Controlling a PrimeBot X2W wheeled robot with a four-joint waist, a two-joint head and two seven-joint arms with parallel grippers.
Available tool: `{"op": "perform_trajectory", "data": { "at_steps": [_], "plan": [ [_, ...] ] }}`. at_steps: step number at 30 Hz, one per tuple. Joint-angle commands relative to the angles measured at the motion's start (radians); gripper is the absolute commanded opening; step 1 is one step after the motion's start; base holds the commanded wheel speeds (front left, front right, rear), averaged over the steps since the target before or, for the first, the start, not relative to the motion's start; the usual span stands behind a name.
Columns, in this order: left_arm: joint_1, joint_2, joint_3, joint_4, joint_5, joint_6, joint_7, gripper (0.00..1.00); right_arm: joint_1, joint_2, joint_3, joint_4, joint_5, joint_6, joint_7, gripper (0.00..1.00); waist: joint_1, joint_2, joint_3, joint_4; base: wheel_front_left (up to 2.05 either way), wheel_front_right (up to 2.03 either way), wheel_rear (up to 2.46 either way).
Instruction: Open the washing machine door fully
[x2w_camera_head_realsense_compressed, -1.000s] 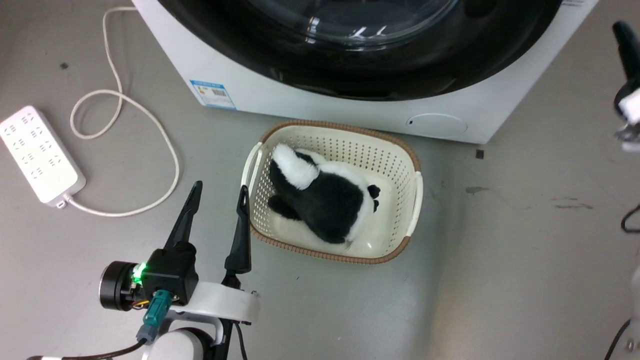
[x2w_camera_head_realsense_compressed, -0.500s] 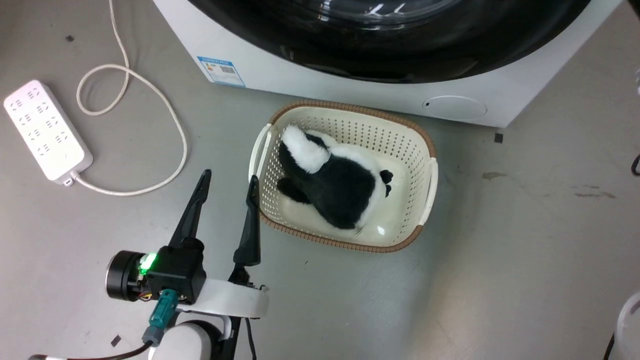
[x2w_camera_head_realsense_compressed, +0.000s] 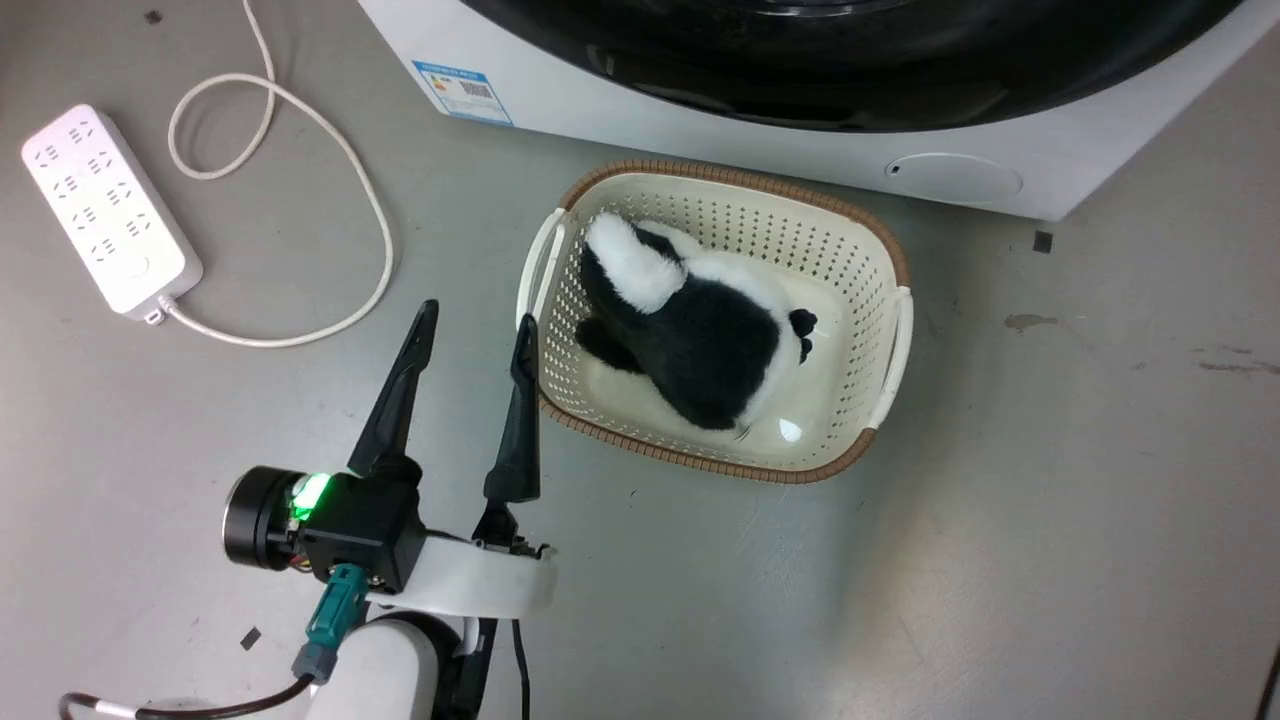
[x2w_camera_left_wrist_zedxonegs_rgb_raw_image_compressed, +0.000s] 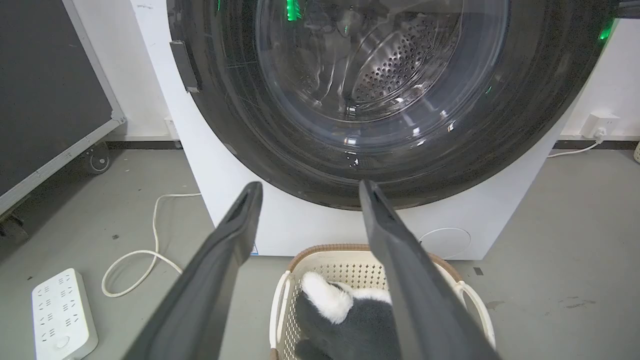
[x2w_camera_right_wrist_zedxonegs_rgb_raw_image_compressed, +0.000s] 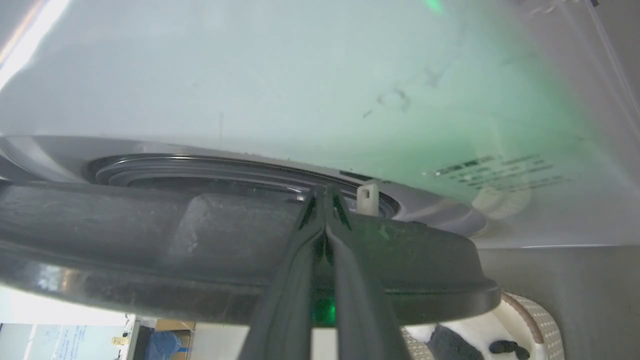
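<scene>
hovering beside basket (x2w_camera_head_realsense_compressed: 720, 178), left fingers (x2w_camera_head_realsense_compressed: 400, 400) spread wide, empty; right fingers (x2w_camera_right_wrist_zedxonegs_rgb_raw_image_compressed: 292, 290) pressed together, tips at washing machine door (x2w_camera_right_wrist_zedxonegs_rgb_raw_image_compressed: 150, 235).

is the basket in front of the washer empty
No, a black and white plush toy lies inside the basket.

I can read no word anywhere. My washer (x2w_camera_head_realsense_compressed: 650, 125) wears a blue-edged label (x2w_camera_head_realsense_compressed: 463, 92) low on its front, at the left, its print too small. Blurred dark lettering (x2w_camera_right_wrist_zedxonegs_rgb_raw_image_compressed: 500, 169) crosses its white panel, unreadable.
</scene>
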Motion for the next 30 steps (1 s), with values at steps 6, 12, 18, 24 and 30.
{"op": "perform_trajectory", "data": {
  "at_steps": [6,12,18,24,30],
  "plan": [
    [-0.02,0.001,-0.015,0.0,-0.007,0.014,-0.022,1.0,0.036,0.016,-0.021,-0.009,0.037,0.0,0.135,0.0,-0.0001,0.0,-0.023,0.004,0.0,0.0,0.0],
    [-0.004,0.001,-0.016,0.009,0.005,0.005,-0.034,1.0,0.121,0.059,-0.05,-0.064,0.087,-0.001,0.25,0.0,-0.0001,0.0,-0.067,-0.008,0.0,0.0,0.0],
    [0.037,0.004,-0.008,0.027,0.014,-0.004,-0.039,1.0,0.243,0.101,-0.042,-0.134,0.14,-0.001,0.317,0.0,-0.0001,0.0,-0.133,-0.027,0.0,0.0,0.0],
    [0.09,0.008,0.001,0.047,0.018,-0.013,-0.039,1.0,0.392,0.109,0.069,-0.172,0.26,-0.001,0.35,0.0,-0.0001,0.0,-0.206,-0.036,0.0,0.0,0.0],
    [0.148,0.007,-0.006,0.06,0.016,-0.027,-0.039,1.0,0.597,0.109,0.341,-0.233,0.464,-0.001,0.326,0.0,-0.0001,0.0,-0.273,-0.04,0.0,0.0,0.0]
  ]
}}
